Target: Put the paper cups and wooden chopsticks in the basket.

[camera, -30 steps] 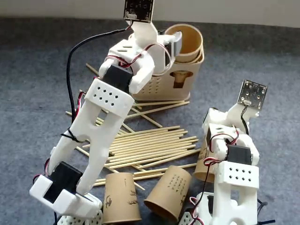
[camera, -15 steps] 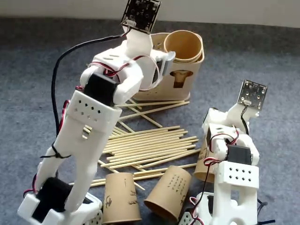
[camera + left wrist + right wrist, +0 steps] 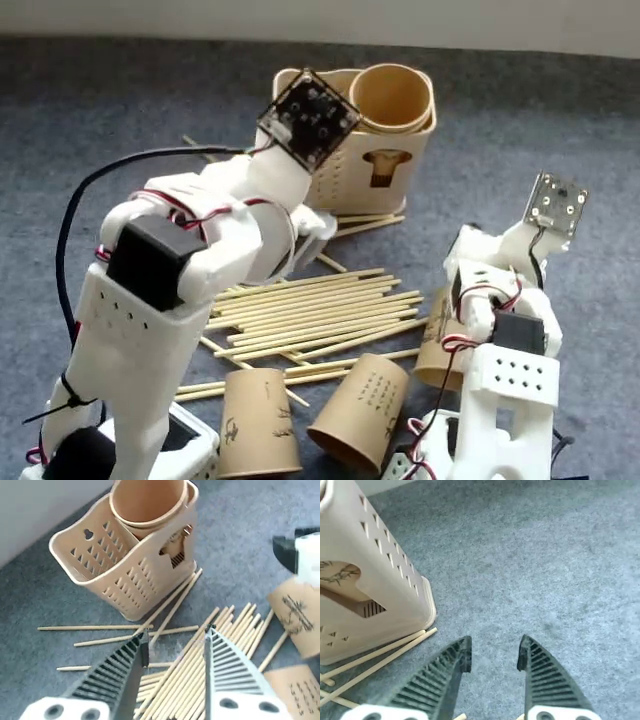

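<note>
- While the left gripper (image 3: 175,635) hangs above the wooden chopsticks (image 3: 320,315), its jaws stand apart with nothing between them.
- Seen from the high view, the chopsticks lie in a loose pile on the grey carpet (image 3: 100,120), with a few strays running toward the basket (image 3: 385,170).
- That basket stands upright at 12 o'clock from the pile, and nested paper cups (image 3: 392,95) sit inside it.
- At 6 o'clock from the pile, a fallen cup (image 3: 258,425) and a second fallen cup (image 3: 360,410) rest on the carpet just beside each other.
- A third cup (image 3: 435,345) sits at 4 o'clock from the pile, partly hidden against the right arm (image 3: 500,330).
- The right gripper (image 3: 494,647) is spread and empty over bare carpet, near a corner of the basket.
</note>
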Available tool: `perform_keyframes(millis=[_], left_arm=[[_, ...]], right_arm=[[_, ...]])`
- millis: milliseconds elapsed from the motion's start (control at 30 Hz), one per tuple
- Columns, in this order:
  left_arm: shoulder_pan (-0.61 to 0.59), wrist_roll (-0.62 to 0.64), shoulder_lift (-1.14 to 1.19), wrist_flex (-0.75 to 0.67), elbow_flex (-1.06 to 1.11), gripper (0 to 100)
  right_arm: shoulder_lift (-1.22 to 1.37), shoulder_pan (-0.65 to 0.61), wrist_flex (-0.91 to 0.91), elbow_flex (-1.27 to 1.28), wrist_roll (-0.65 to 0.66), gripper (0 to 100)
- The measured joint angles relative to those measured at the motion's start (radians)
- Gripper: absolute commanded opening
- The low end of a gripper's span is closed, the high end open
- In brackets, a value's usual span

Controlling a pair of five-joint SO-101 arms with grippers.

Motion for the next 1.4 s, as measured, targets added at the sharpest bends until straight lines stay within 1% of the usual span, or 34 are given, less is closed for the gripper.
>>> perform_keyframes(millis=[167,300,400,533,667,800,900,1067,1267,1400], left_arm=[[0.035,-0.083,-0.018,0.132,0.000,19],[0.054,-0.132,-0.028,0.147,0.074,19],[0.129,-0.163,-0.028,0.149,0.178,19],[0.222,-0.167,-0.040,0.153,0.276,19],[0.287,-0.167,-0.140,0.153,0.359,19],[0.388,-0.170,-0.249,0.153,0.489,19],[0.439,-0.173,-0.287,0.124,0.606,19],[0.509,-0.170,-0.310,0.021,0.781,19],[0.629,-0.170,-0.347,-0.064,0.904,19],[0.657,-0.143,-0.370,-0.130,0.979,19]], right_arm=[[0.000,-0.005,-0.038,0.031,0.000,15.9],[0.000,-0.003,-0.041,0.031,0.000,15.9],[0.000,-0.003,-0.044,0.031,0.000,15.9],[0.000,-0.002,-0.044,0.031,0.000,15.9],[0.000,0.006,-0.044,0.031,0.000,15.9],[0.000,0.060,-0.044,0.031,0.000,15.9],[0.000,0.086,-0.044,0.031,0.000,15.9],[0.000,0.089,-0.044,0.031,0.000,15.9],[0.000,0.092,-0.044,0.031,0.000,15.9],[0.000,0.092,-0.044,0.031,0.000,15.9]])
